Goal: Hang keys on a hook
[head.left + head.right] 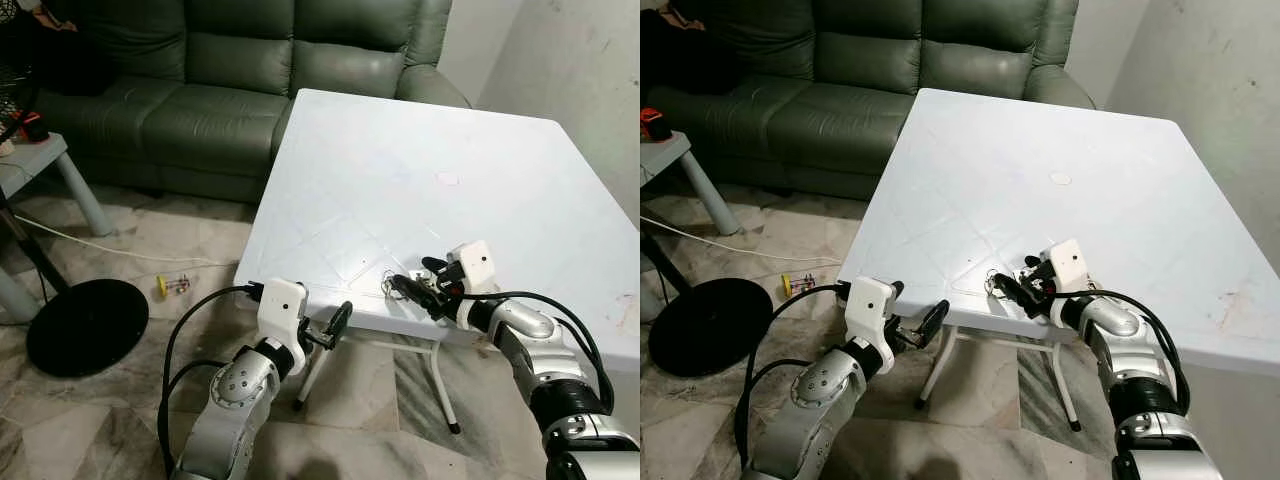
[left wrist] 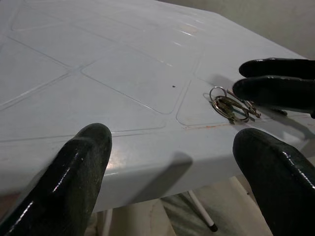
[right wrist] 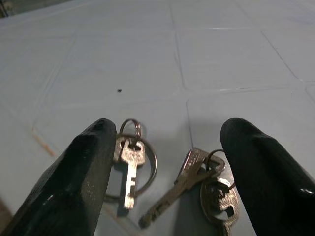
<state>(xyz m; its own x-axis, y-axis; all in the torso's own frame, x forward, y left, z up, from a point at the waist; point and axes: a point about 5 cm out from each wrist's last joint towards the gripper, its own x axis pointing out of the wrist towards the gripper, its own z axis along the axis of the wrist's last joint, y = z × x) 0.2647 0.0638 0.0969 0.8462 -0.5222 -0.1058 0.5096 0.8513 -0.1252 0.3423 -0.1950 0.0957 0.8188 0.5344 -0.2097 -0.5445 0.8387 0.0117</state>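
A bunch of silver keys (image 3: 172, 184) on linked rings lies flat on the white table (image 1: 420, 170), close to its near edge. My right gripper (image 1: 420, 282) is open and low over the table, its two black fingers (image 3: 83, 172) standing either side of the keys (image 1: 397, 284) without closing on them. My left gripper (image 1: 335, 325) is open just above table-top height at the table's near edge, left of the keys (image 2: 229, 105), with nothing between its fingers (image 2: 78, 167).
A grey-green sofa (image 1: 230, 70) stands behind the table. On the tiled floor to the left sit a black round base (image 1: 85, 325), a white cable and a small yellow object (image 1: 170, 286). A pale side table (image 1: 40, 165) stands at far left. A wall rises on the right.
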